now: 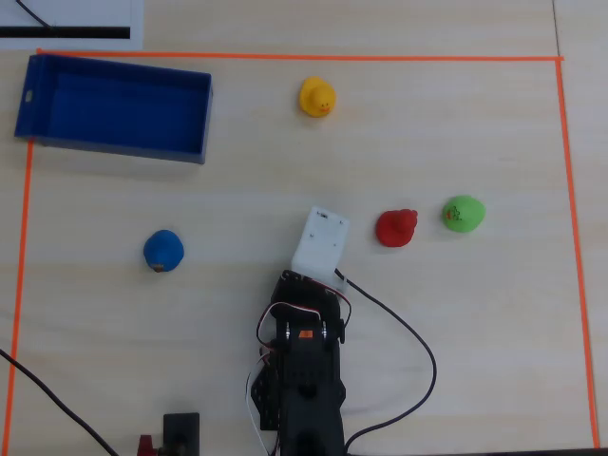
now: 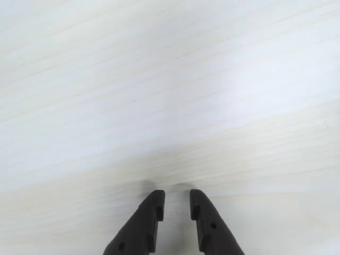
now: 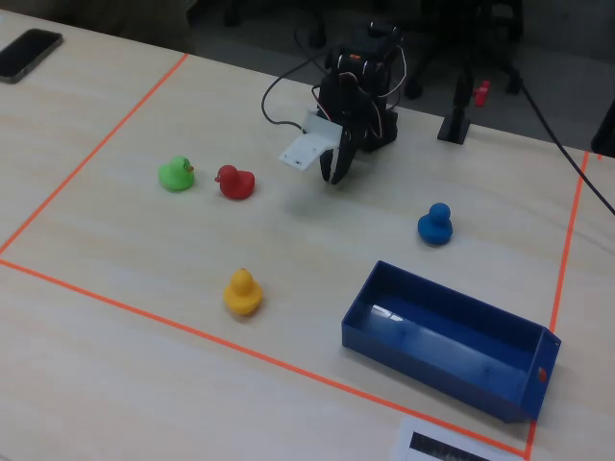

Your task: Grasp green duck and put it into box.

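Observation:
The green duck (image 1: 464, 214) sits on the light wooden table at the right in the overhead view, just right of a red duck (image 1: 396, 228). In the fixed view the green duck (image 3: 176, 174) is at the left. The dark-blue box (image 1: 114, 152) lies empty at the far left corner in the overhead view and at the lower right in the fixed view (image 3: 432, 370). My gripper (image 2: 177, 196) hangs just above bare table near the arm's base (image 3: 336, 178). Its dark jaws stand a narrow gap apart with nothing between them. No duck shows in the wrist view.
A red duck (image 3: 234, 181) sits beside the green one. A yellow duck (image 1: 317, 97) is at the far middle and a blue duck (image 1: 163, 251) at the left. Orange tape (image 1: 570, 237) borders the work area. Cables (image 1: 418, 361) trail by the arm's base.

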You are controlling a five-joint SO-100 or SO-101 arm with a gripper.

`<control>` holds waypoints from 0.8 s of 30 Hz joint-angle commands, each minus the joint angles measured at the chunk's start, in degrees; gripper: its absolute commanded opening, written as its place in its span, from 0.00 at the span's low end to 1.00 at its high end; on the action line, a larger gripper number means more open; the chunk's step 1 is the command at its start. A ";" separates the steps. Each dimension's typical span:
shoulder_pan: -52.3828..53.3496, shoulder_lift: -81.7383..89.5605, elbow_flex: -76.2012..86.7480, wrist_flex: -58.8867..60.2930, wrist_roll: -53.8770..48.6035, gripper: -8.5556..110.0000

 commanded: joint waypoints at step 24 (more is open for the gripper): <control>14.59 -26.72 -26.28 -10.37 -4.66 0.21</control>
